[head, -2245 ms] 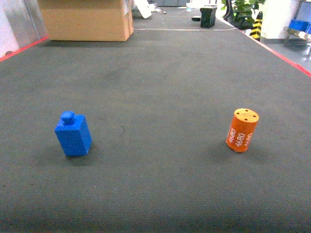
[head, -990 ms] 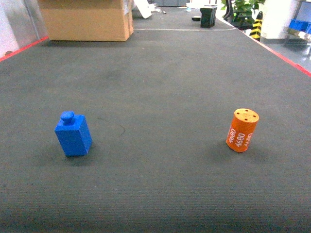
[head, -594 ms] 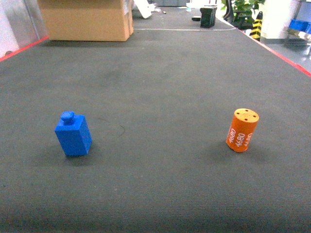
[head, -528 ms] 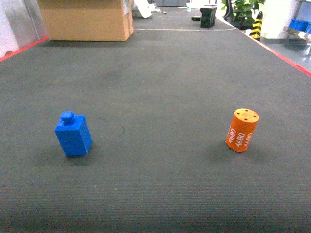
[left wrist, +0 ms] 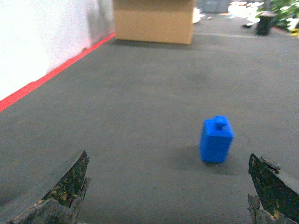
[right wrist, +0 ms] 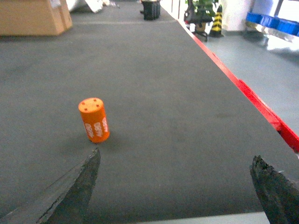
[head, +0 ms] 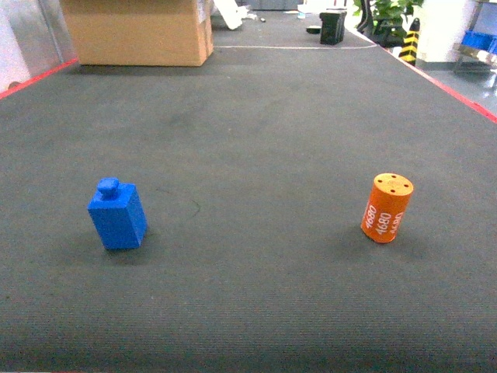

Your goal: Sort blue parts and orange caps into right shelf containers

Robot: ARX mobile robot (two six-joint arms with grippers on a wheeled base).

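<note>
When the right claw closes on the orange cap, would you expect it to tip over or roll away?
The orange cap stands on end and already looks slightly tilted, taller than wide, so an off-centre nudge would probably topple it. Being a cylinder, it would likely roll once on its side. The ribbed dark mat should slow that. It looks rigid, likely hard plastic.

Orange cap (right wrist: 94, 120) upright on dark mat (right wrist: 154, 93), R gripper (right wrist: 175, 186) fingers wide apart

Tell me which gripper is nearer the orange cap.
Right. The right gripper, open, has the orange cap just ahead of its left finger. The left gripper faces the blue part, far across the mat.
</note>
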